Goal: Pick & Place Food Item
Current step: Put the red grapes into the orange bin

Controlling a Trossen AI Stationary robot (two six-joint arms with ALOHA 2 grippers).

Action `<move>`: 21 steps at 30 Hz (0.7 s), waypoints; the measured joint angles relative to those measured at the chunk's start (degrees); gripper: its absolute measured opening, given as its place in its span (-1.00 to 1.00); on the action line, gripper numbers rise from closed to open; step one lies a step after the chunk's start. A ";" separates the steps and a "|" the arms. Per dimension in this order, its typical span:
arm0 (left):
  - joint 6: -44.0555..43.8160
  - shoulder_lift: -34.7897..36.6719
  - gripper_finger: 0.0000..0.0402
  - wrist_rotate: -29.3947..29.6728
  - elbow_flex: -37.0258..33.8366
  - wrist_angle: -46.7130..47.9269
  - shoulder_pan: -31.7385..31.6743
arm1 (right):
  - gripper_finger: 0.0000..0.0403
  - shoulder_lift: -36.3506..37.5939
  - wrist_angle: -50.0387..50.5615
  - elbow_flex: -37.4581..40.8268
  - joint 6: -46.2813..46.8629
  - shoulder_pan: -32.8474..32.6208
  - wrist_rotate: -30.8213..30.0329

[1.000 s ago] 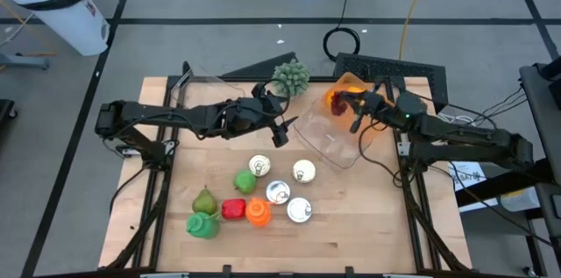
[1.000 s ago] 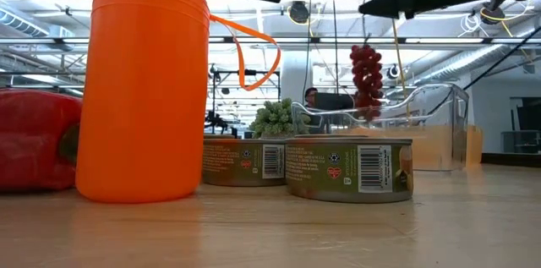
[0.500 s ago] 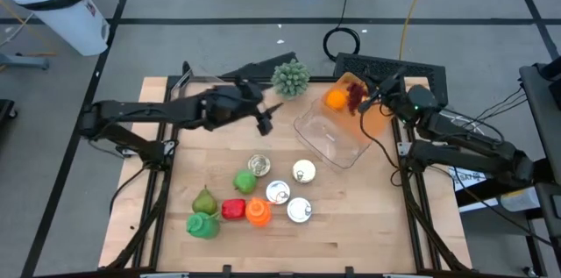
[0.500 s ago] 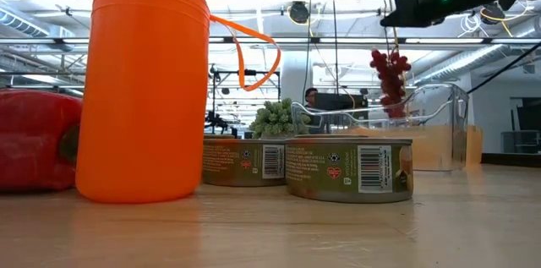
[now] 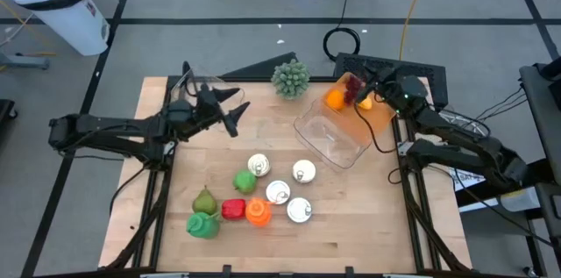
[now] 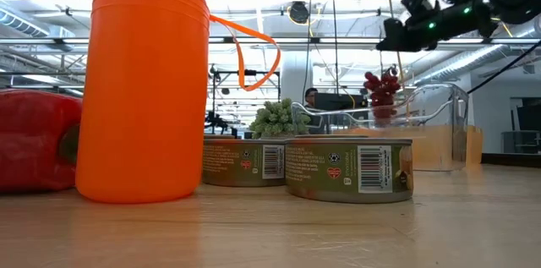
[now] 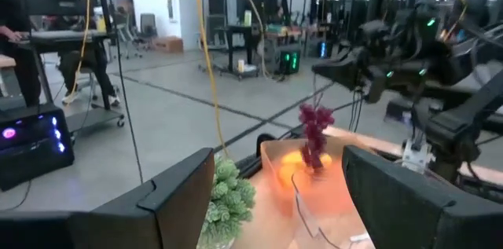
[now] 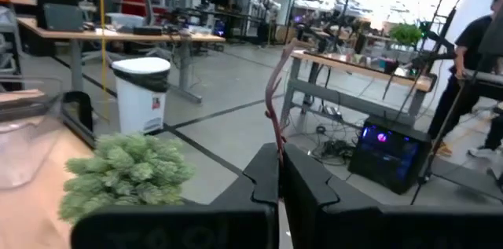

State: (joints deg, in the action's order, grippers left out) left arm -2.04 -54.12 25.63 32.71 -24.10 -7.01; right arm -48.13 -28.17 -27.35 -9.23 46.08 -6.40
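The right gripper is held above the orange bin behind the clear container, its fingers pressed together on the thin stem of a bunch of red grapes. The grapes are hung straight below the fingertips, over the orange bin, just beside an orange fruit seen there. The left gripper is held above the table's left part, well apart from the container, its fingers spread apart with nothing between them. A green spiky plant is seen beyond and between the left fingers.
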 joint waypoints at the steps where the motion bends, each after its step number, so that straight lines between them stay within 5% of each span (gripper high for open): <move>1: -0.02 0.51 0.46 -0.03 -1.05 -1.01 -0.09 | -1.00 -1.65 -1.78 0.00 0.02 0.52 0.95; 10: -0.35 1.78 0.47 0.30 -2.21 -3.01 -0.32 | -1.00 -12.72 -9.91 0.02 -0.40 3.33 1.87; 21: -0.72 1.78 0.46 0.29 -2.21 -2.96 -0.32 | -1.00 -11.68 -11.86 0.04 3.72 3.98 3.77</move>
State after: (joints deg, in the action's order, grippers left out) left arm -2.76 -52.34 25.92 30.50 -27.06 -7.33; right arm -59.82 -40.03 -27.31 -5.52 50.06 -2.63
